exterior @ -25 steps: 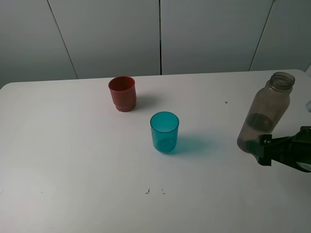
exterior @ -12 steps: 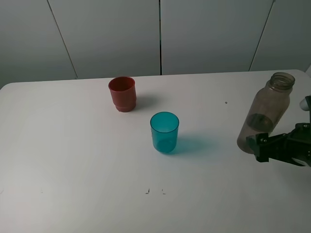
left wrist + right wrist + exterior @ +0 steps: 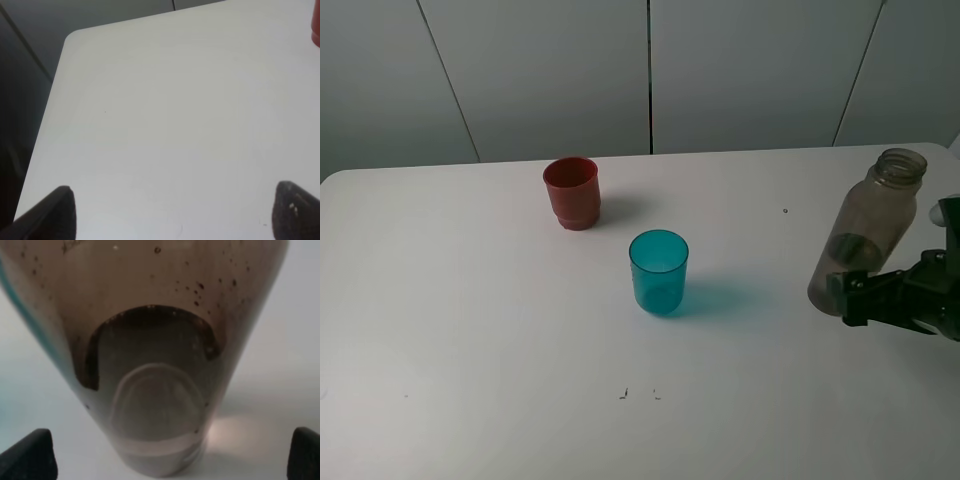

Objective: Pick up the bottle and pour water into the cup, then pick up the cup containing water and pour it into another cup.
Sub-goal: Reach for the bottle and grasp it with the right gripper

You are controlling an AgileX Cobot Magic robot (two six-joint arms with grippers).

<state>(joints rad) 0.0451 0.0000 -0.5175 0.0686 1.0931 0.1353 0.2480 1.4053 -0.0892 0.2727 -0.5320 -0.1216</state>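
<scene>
Right wrist view: the bottle point(image 3: 150, 365) stood upright on the table point(image 3: 470, 320), near its right edge, with the right gripper point(image 3: 167, 457) spread wide on either side of its base and not yet clamped. Left gripper point(image 3: 172, 215) hung apart over bare table. Teal cup point(image 3: 658, 272) and red cup point(image 3: 571, 192) stood untouched, mid-table. Judged: task barely begun; grasp, both pours outstanding.
</scene>
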